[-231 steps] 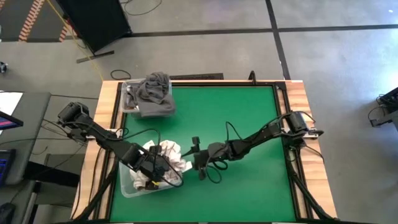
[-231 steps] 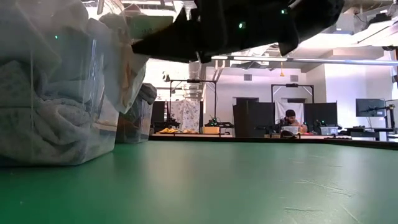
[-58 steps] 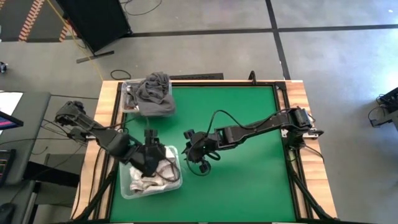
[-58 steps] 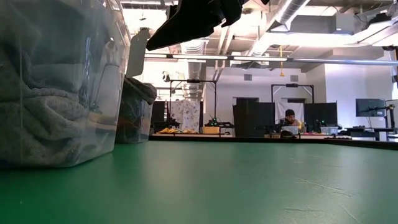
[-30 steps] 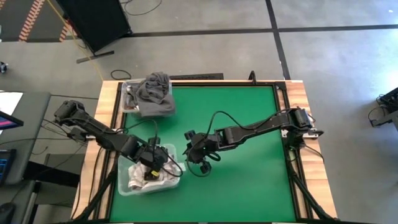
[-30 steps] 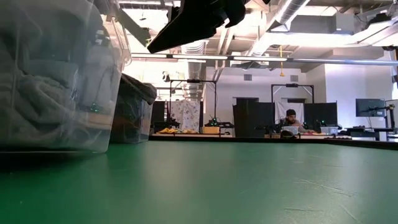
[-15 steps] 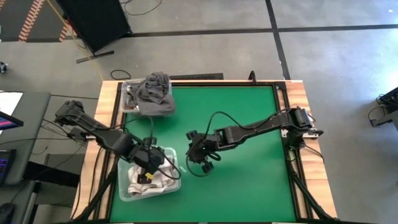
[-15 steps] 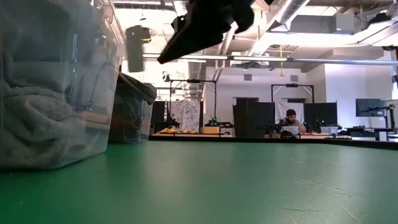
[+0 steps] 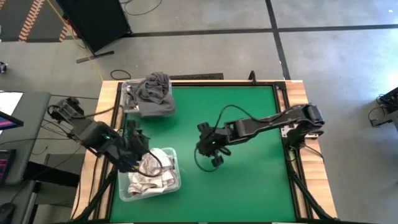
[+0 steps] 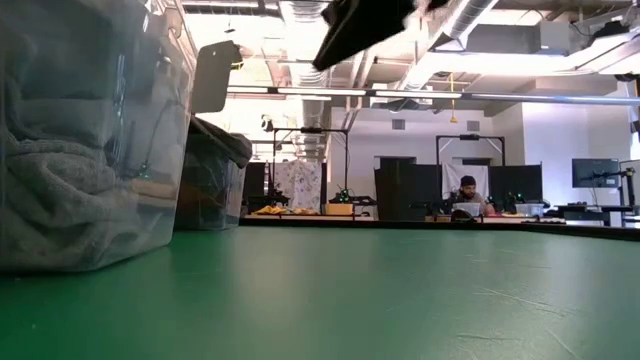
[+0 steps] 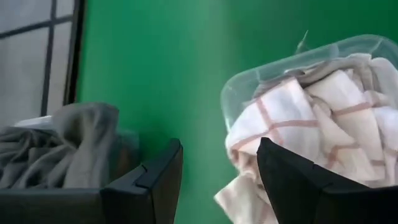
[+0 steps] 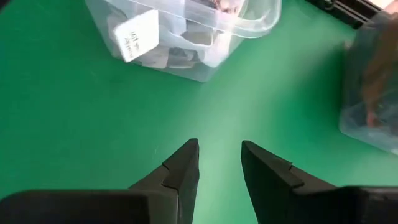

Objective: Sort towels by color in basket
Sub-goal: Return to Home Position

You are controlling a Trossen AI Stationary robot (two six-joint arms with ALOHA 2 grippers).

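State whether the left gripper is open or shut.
Open: the left gripper has its dark fingers apart, green table showing between, nothing held.

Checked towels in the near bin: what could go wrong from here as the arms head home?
1. The checked towels bulge above the clear bin's rim, and one fold seems to hang over it beside the left gripper, jaws open and empty. A close pass could snag it and drag it out.
2. The grey towels are heaped over the far bin's rim. They may slip onto the table.
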